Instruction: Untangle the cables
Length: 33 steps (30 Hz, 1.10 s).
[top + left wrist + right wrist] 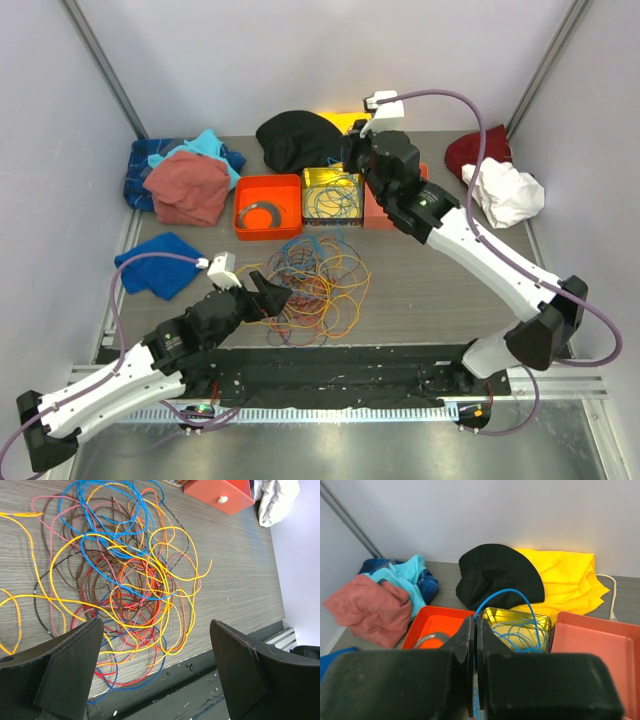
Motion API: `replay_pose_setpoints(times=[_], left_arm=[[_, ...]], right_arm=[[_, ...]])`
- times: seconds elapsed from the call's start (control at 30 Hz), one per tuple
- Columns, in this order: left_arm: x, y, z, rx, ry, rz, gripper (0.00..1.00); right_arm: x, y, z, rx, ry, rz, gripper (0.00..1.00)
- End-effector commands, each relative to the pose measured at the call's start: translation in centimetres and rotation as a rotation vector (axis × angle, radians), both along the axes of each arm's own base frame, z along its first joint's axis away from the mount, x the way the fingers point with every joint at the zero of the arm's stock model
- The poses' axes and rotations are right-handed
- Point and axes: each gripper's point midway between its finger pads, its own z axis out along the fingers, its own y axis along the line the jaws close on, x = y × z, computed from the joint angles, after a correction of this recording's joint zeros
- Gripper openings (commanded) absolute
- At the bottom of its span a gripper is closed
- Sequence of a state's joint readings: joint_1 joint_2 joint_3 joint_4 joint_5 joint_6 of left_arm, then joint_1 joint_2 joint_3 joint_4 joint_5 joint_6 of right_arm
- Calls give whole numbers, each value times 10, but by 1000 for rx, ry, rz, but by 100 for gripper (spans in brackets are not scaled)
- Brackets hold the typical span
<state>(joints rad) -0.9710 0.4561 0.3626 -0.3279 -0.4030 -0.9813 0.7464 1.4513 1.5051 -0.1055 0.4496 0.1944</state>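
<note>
Cables (pixel 310 280) looped flat, blue cable (pixel 509 590) arching upward, pinched by right tool (pixel 475 626)

I find no writing, label, brand, number or sign that I can read in any of my three camera views.

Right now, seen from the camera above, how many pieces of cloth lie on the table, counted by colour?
Blue: 2 (checked blue cloth, plain blue cloth)
Teal cloth: 1
Pink cloth: 1
Black cloth: 1
Yellow cloth: 1
Dark red cloth: 1
White cloth: 1
Total: 8
</note>
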Motion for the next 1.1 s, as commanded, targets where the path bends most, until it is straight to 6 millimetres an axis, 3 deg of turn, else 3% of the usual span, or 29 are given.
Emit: replay_pose_setpoints(times=[0.0,0.4,0.63,0.8,1.07], left_arm=[[4,10,13,11,-44,34,93],[4,14,11,29,-38,48,94],[4,14,4,32,-23,55,94],[5,14,1,38,-18,55,94],[5,10,0,33,-8,48,94]], right_arm=[[23,-5,27,93,-85,-22,1],[72,10,9,108,-133,-22,1],[95,17,-39,78,-93,-24,1],[103,16,-63,89,-78,-36,1],[114,16,-50,96,-136,-47,1]])
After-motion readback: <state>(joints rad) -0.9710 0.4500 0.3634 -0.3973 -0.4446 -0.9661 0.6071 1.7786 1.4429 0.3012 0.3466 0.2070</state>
